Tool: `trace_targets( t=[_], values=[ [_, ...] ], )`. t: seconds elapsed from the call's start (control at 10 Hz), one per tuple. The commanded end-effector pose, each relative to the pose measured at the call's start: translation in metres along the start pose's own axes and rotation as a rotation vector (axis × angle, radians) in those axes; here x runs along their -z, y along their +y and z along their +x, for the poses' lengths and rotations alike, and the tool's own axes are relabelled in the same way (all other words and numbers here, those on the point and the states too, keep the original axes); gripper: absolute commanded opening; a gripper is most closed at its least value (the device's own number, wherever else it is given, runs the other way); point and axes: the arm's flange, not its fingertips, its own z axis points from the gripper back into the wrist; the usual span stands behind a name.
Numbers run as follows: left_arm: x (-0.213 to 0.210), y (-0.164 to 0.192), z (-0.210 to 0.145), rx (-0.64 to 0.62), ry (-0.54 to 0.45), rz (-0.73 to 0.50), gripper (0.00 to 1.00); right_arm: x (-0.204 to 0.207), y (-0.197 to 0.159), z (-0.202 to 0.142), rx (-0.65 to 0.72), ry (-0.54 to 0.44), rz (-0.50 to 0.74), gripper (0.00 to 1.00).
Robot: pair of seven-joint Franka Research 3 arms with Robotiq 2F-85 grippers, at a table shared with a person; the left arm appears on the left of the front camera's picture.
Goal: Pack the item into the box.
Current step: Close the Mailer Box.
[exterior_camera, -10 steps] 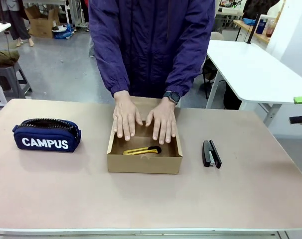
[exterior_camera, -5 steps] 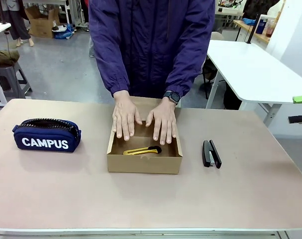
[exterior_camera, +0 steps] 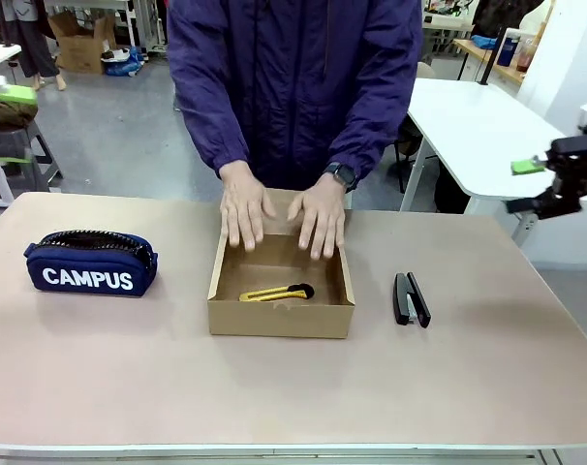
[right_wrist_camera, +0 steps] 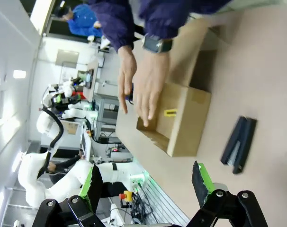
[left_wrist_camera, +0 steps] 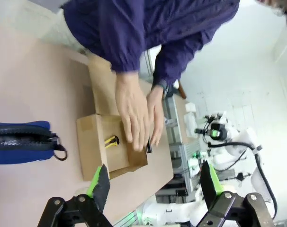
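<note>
One legible marking is recorded in the front view: the word CAMPUS, printed in white capitals on the side of the navy pouch (exterior_camera: 90, 263).

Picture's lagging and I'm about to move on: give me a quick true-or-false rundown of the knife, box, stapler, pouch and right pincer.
1. The yellow knife lies inside the box. True.
2. The black stapler is in the box too. False: it lies on the table, right of the box.
3. The right pincer is shut on the knife. False: it is open and holds nothing.
4. The person's hands rest at the box's far edge. True.
5. The CAMPUS pouch touches the box. False: it lies apart, to the box's left.
</note>
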Motion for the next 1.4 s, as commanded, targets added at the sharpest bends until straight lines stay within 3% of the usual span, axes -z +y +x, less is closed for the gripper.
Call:
trace_targets(
  t=[0.0,0.2,0.6,0.9,1.0,1.1,1.2,1.3],
  values=[
    [0.056,-0.002,0.013,0.038,0.072,0.049,1.00,0.040,0.013,0.023,0.032,-0.084,-0.025,1.00],
    [0.120,0.004,0.013,0.149,0.220,0.034,1.00,0.103,0.016,0.047,0.000,-0.082,-0.078,1.00],
    [0.196,0.057,0.034,0.062,0.279,0.041,1.00,0.176,-0.011,0.071,0.057,-0.026,-0.143,1.00],
    [0.223,0.085,0.038,0.037,0.273,0.074,1.00,0.199,-0.035,0.074,0.113,0.000,-0.145,1.00],
    [0.223,0.085,0.040,-0.001,0.238,0.095,1.00,0.192,-0.036,0.073,0.118,-0.003,-0.134,1.00],
    [0.195,0.076,0.042,-0.025,0.202,0.113,1.00,0.155,-0.030,0.064,0.094,0.105,-0.134,1.00],
    [0.223,0.093,0.038,0.012,0.287,0.100,1.00,0.196,-0.046,0.068,0.088,0.016,-0.141,1.00],
    [0.223,0.093,0.038,0.012,0.287,0.100,1.00,0.196,-0.046,0.068,0.088,0.016,-0.141,1.00]
  ],
)
